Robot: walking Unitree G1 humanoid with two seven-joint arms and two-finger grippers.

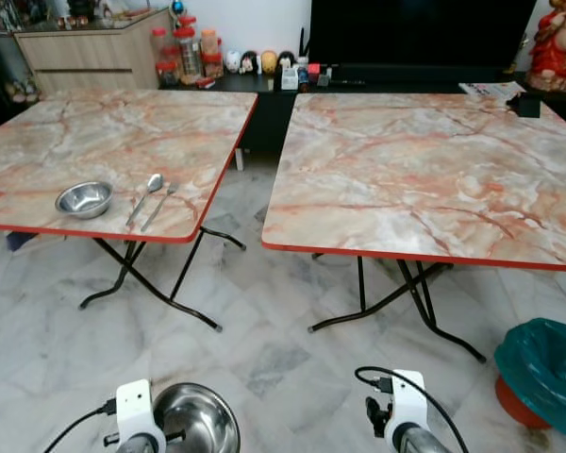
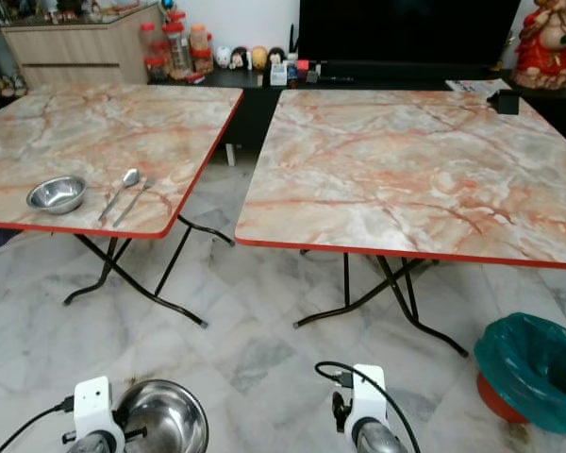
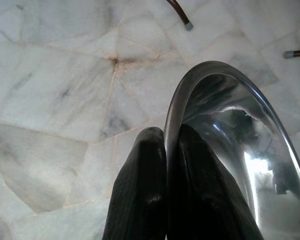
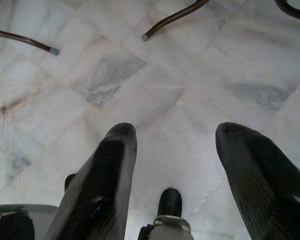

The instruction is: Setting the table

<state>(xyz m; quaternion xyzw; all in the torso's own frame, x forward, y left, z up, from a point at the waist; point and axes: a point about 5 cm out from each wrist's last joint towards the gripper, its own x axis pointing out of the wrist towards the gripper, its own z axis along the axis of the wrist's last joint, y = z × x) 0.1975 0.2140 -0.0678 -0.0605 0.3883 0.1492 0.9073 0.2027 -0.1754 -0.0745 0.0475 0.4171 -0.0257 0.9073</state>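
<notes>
You are looking down on two marble-patterned folding tables over a pale marble floor [image 1: 264, 311]. Your left gripper [image 3: 165, 145] is holding a steel bowl [image 1: 196, 419] high over the floor, its jaws pinching the bowl's rim, one finger on each side of the wall. Your right gripper [image 4: 175, 145] is hanging beside it with its jaws spread wide and nothing between them. On the left tabletop [image 1: 123, 132], a second steel bowl [image 1: 84, 198] is sitting near the front edge, with a spoon [image 1: 147, 193] and a fork [image 1: 160, 205] lying side by side just beside it. The right tabletop [image 1: 424, 170] is standing well apart from the held bowl. A teal-lined bin [image 1: 542, 373] is sitting on the floor to your right.
</notes>
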